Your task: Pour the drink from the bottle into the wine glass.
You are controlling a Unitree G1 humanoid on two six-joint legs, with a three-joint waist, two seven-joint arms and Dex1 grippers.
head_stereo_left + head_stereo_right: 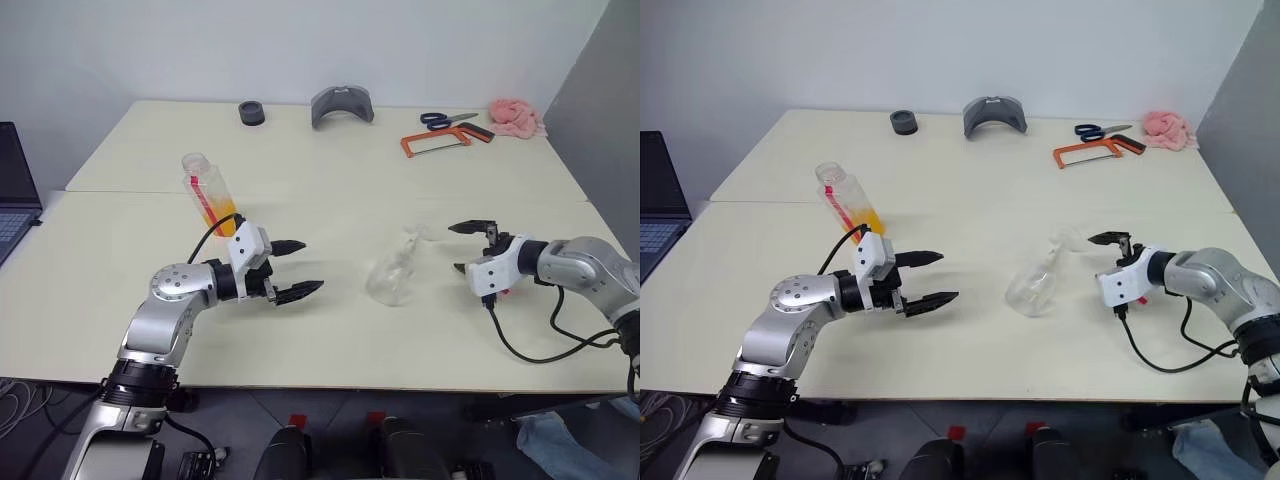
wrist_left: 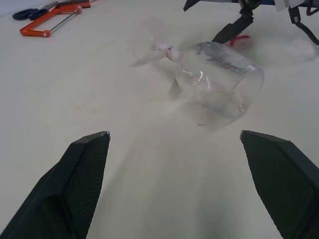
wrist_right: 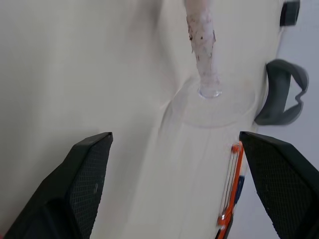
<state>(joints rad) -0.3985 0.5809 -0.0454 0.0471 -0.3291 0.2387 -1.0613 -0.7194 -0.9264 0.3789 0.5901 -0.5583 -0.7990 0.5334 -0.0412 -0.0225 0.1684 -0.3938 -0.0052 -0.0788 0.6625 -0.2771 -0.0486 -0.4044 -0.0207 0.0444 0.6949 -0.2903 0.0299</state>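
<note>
- Right gripper [image 1: 470, 247]: black two-finger jaws stand wide, holding nothing; it hovers just beside the foot end of the fallen glass, pointing toward it.
- Left gripper [image 1: 297, 268]: black two-finger jaws wide, empty; it sits low over the surface, pointing toward the bowl of the glass, with the bottle behind it.
- Wine glass [image 1: 392, 275]: clear, colourless, stemmed, lying on its side on the pale cream surface [image 1: 330, 200] between the two grippers; bowl mouth faces the near edge, stem and foot point away toward the right gripper. Empty as far as can be seen.
- Bottle [image 1: 208, 191]: small clear square-sided plastic bottle with a red-and-white label strip, upright, near the left gripper but apart from it; no cap can be made out on it.
- Drink [image 1: 222, 220]: bright orange translucent liquid, low in the bottle.
- Far edge of surface: orange-framed hacksaw [image 1: 435, 141], blue-handled scissors [image 1: 445, 119], pink cloth [image 1: 515, 115], grey curved piece [image 1: 342, 104], black ring [image 1: 252, 112].
- Step in hand, as judged: pouring not begun; the glass must first be stood up.
- Next move calls for: right jaws closing on the thin stem and tipping the glass upright without rolling it; then the left jaws taking the bottle.
</note>
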